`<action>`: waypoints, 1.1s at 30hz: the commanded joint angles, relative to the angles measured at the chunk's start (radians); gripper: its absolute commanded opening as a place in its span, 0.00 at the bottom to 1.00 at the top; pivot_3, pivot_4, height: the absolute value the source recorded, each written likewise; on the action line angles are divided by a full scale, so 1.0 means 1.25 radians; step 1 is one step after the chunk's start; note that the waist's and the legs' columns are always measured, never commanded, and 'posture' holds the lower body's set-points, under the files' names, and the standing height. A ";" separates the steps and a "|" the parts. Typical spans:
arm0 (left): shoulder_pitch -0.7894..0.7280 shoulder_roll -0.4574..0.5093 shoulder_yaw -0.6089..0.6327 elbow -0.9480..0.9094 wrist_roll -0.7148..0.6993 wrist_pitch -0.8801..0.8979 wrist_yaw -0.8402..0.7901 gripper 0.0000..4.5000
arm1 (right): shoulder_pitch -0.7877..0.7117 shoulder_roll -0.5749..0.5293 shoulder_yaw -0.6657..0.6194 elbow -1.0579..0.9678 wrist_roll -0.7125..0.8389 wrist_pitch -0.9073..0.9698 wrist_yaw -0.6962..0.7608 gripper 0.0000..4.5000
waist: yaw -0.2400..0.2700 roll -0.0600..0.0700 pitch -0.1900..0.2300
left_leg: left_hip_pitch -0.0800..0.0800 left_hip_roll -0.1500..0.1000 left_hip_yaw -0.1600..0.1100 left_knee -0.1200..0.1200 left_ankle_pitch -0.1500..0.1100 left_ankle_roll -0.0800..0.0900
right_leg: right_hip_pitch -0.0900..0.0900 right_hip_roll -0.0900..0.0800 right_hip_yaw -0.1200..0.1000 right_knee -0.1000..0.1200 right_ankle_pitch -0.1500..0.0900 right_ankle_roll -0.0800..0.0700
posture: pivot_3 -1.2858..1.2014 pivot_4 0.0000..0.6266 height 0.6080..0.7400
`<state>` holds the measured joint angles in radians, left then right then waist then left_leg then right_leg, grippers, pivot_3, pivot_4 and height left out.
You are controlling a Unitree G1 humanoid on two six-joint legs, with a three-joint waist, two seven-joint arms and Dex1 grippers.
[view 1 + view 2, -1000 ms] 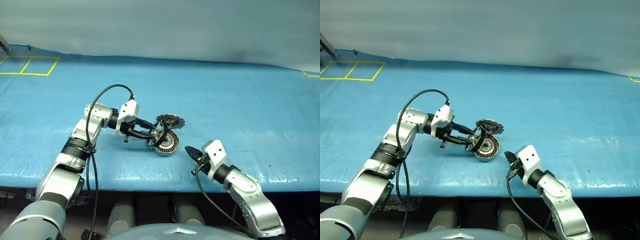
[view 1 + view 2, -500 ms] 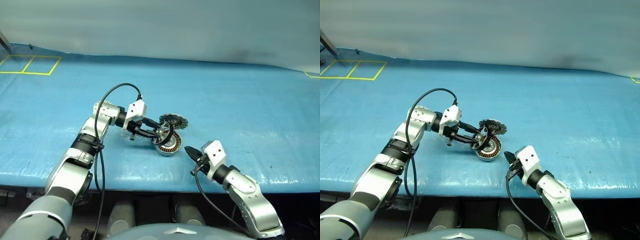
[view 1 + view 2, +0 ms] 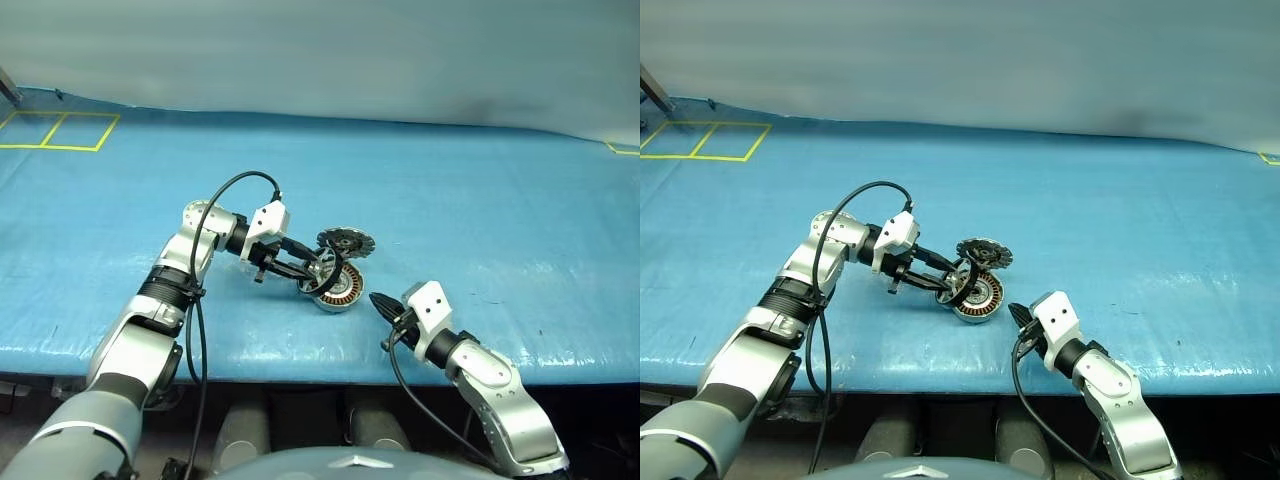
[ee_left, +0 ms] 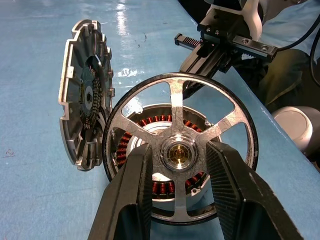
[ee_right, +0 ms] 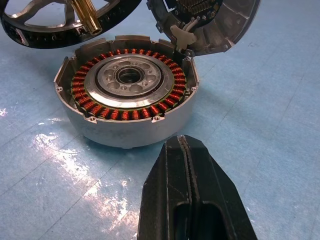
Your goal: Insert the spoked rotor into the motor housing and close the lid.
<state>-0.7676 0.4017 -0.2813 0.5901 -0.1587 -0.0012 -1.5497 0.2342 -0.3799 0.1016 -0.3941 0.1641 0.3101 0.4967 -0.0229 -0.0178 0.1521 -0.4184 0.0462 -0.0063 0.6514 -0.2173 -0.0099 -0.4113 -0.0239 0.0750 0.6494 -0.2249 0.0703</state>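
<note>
My left gripper (image 3: 310, 270) is shut on the spoked rotor (image 4: 177, 100), with one black finger on either side of its brass-centred hub. The silvery ring hangs tilted just above the motor housing (image 5: 130, 132), partly over its opening and apart from its copper windings. The housing rests on the blue table. The lid (image 3: 345, 241), a ribbed grey disc, stands open and upright, joined to the housing's far edge. My right gripper (image 3: 381, 302) is shut and empty, and it points at the housing from the near right, a short way off.
The blue tabletop (image 3: 480, 220) stretches wide on all sides of the housing. Its front edge (image 3: 300, 352) runs just behind my right gripper. Yellow tape squares (image 3: 55, 130) mark the far left corner. A black cable (image 3: 225, 190) loops over my left wrist.
My left elbow has swung inward a little, while its gripper and the rotor stay over the housing. The right arm has not moved.
</note>
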 commanded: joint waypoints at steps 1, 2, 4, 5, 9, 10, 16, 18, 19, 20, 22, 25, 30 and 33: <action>-0.025 -0.002 0.022 -0.028 -0.015 -0.003 0.006 0.34 | -0.008 0.000 -0.002 -0.006 0.000 -0.013 0.000 0.00 | 0.000 0.000 0.000 | 0.000 0.000 0.000 0.000 0.000 0.000 | 0.000 0.000 0.000 0.000 0.000 0.000 | 0.52 0.24 1.00; -0.027 -0.005 0.022 -0.024 -0.015 -0.004 0.007 0.34 | -0.009 0.000 -0.002 -0.006 0.000 -0.013 0.000 0.00 | 0.000 0.000 0.000 | 0.000 0.000 0.000 0.000 0.000 0.000 | 0.000 0.000 0.000 0.000 0.000 0.000 | 0.52 0.24 1.00; -0.033 -0.010 0.021 -0.016 -0.013 -0.007 0.010 0.34 | -0.009 0.000 -0.001 -0.005 -0.001 -0.013 -0.001 0.00 | 0.000 0.000 0.000 | 0.000 0.000 0.000 0.000 0.000 0.000 | 0.000 0.000 0.000 0.000 0.000 0.000 | 0.52 0.24 1.00; -0.037 -0.013 0.021 -0.010 -0.011 -0.010 0.013 0.34 | -0.009 0.001 -0.001 -0.006 -0.001 -0.013 -0.002 0.00 | 0.000 0.000 0.000 | 0.000 0.000 0.000 0.000 0.000 0.000 | 0.000 0.000 0.000 0.000 0.000 0.000 | 0.52 0.24 1.00; -0.050 -0.028 0.015 0.017 -0.001 -0.027 0.026 0.34 | -0.004 0.001 0.000 -0.007 -0.002 -0.014 -0.005 0.00 | 0.000 0.000 0.000 | 0.000 0.000 0.000 0.000 0.000 0.000 | 0.000 0.000 0.000 0.000 0.000 0.000 | 0.52 0.24 1.00; -0.053 -0.031 0.014 0.022 0.000 -0.029 0.026 0.34 | -0.003 0.002 0.000 -0.008 -0.002 -0.014 -0.006 0.00 | 0.000 0.000 0.000 | 0.000 0.000 0.000 0.000 0.000 0.000 | 0.000 0.000 0.000 0.000 0.000 0.000 | 0.52 0.24 1.00; -0.058 -0.035 0.002 0.030 0.012 -0.039 0.020 0.34 | 0.003 0.003 0.002 -0.012 -0.003 -0.014 -0.011 0.00 | -0.002 0.000 0.000 | 0.000 0.000 0.000 0.000 0.000 0.000 | 0.000 0.000 0.000 0.000 0.000 0.000 | 0.52 0.24 1.00; -0.056 -0.033 -0.006 0.033 0.025 -0.045 0.014 0.34 | 0.006 0.003 0.001 -0.012 -0.003 -0.015 -0.014 0.00 | -0.001 0.000 0.000 | 0.000 0.000 0.000 0.000 0.000 0.000 | 0.000 0.000 0.000 0.000 0.000 0.000 | 0.52 0.24 1.00; -0.056 -0.032 -0.009 0.035 0.031 -0.049 0.012 0.34 | 0.006 0.003 0.001 -0.012 -0.003 -0.015 -0.015 0.00 | -0.001 0.000 0.000 | 0.000 0.000 0.000 0.000 0.000 0.000 | 0.000 0.000 0.000 0.000 0.000 0.000 | 0.52 0.24 1.00; -0.055 -0.032 -0.009 0.036 0.035 -0.052 0.012 0.34 | 0.007 0.003 0.001 -0.012 -0.003 -0.015 -0.016 0.00 | -0.001 0.000 0.000 | 0.000 0.000 0.000 0.000 0.000 0.000 | 0.000 0.000 0.000 0.000 0.000 0.000 | 0.52 0.24 1.00; -0.055 -0.031 -0.011 0.041 0.042 -0.059 0.013 0.34 | 0.007 0.002 0.001 -0.011 -0.003 -0.016 -0.018 0.00 | -0.001 0.000 0.000 | 0.000 0.000 0.000 0.000 0.000 0.000 | 0.000 0.000 0.000 0.000 0.000 0.000 | 0.52 0.24 1.00; -0.055 -0.031 -0.013 0.049 0.050 -0.070 0.015 0.34 | 0.007 0.002 0.001 -0.010 -0.003 -0.016 -0.018 0.00 | -0.001 0.000 0.000 | 0.000 0.000 0.000 0.000 0.000 0.000 | 0.000 0.000 0.000 0.000 0.000 0.000 | 0.52 0.24 1.00; -0.054 -0.034 -0.014 0.059 0.060 -0.085 0.020 0.34 | 0.008 0.001 0.002 -0.012 -0.004 -0.015 -0.018 0.00 | -0.002 0.000 0.000 | 0.000 0.000 0.000 0.000 0.000 0.000 | 0.000 0.000 0.000 0.000 0.000 0.000 | 0.52 0.24 1.00; -0.054 -0.035 -0.014 0.062 0.063 -0.087 0.021 0.34 | 0.008 0.001 0.002 -0.012 -0.004 -0.015 -0.018 0.00 | -0.002 0.000 0.000 | 0.000 0.000 0.000 0.000 0.000 0.000 | 0.000 0.000 0.000 0.000 0.000 0.000 | 0.52 0.24 1.00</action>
<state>-0.8078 0.3572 -0.3025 0.6637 -0.0872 -0.0971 -1.5267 0.2446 -0.3798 0.1093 -0.3906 0.1621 0.3089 0.4777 -0.0250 -0.0178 0.1521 -0.4180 0.0462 -0.0065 0.6518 -0.2173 -0.0098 -0.4110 -0.0236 0.0751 0.6499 -0.2248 0.0704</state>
